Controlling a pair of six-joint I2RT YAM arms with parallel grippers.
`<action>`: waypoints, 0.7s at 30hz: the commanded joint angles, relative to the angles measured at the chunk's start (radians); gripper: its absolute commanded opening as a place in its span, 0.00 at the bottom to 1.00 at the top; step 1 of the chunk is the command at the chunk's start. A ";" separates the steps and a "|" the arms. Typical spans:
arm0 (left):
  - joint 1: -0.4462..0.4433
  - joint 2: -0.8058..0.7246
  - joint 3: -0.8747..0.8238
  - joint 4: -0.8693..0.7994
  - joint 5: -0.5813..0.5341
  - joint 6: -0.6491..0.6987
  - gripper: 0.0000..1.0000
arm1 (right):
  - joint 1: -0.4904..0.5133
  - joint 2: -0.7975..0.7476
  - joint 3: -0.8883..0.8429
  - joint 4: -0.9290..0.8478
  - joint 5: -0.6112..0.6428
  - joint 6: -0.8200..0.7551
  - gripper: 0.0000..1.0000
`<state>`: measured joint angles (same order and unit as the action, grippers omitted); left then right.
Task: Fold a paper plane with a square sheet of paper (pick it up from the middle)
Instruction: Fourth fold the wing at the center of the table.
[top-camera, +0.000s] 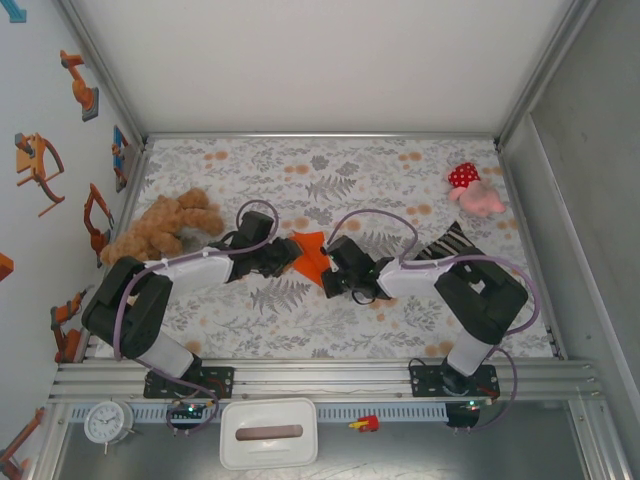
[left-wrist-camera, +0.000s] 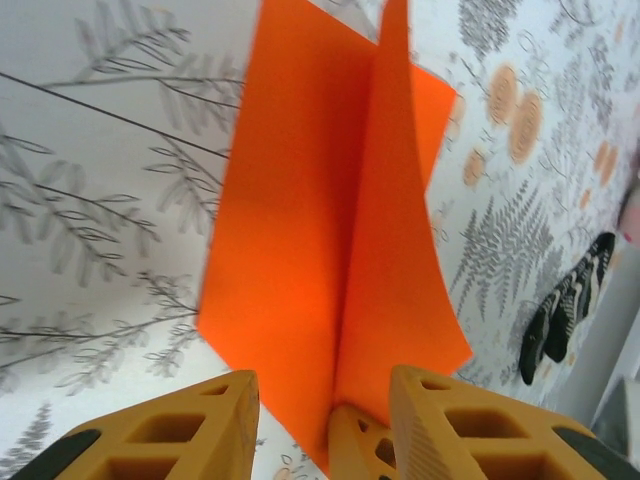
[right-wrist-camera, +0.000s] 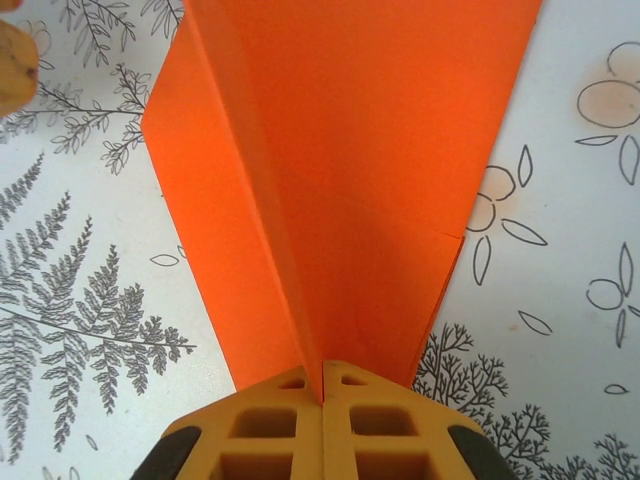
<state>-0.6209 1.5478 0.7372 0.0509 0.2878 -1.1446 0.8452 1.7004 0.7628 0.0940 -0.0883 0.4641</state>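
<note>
Brown teddy bear (top-camera: 165, 225) lies left, pink polka-dot plush (top-camera: 474, 190) right, striped item (top-camera: 447, 243), perhaps cloth, nearby.

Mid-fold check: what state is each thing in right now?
orange paper: folded, one flap standing up along the centre crease.
right gripper: shut on the raised fold.
left gripper: open, clear of the flap.
teddy bear: lying off to the left, untouched.
polka-dot plush: lying far right, untouched.

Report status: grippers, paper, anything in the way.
Right gripper shut on orange paper, at its crease. Left gripper open, clear of the raised fold. Teddy bear and polka-dot plush stand clear.
</note>
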 joint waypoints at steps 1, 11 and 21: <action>-0.019 0.006 -0.008 0.062 0.018 0.043 0.41 | -0.037 0.010 -0.044 -0.008 -0.125 0.040 0.05; -0.054 0.082 0.021 0.108 0.043 0.092 0.42 | -0.145 0.008 -0.099 0.117 -0.343 0.102 0.05; -0.067 0.151 0.089 0.112 0.090 0.137 0.45 | -0.217 0.030 -0.134 0.221 -0.483 0.154 0.05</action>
<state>-0.6811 1.6863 0.7933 0.1463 0.3481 -1.0489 0.6399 1.7077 0.6464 0.2768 -0.5098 0.5877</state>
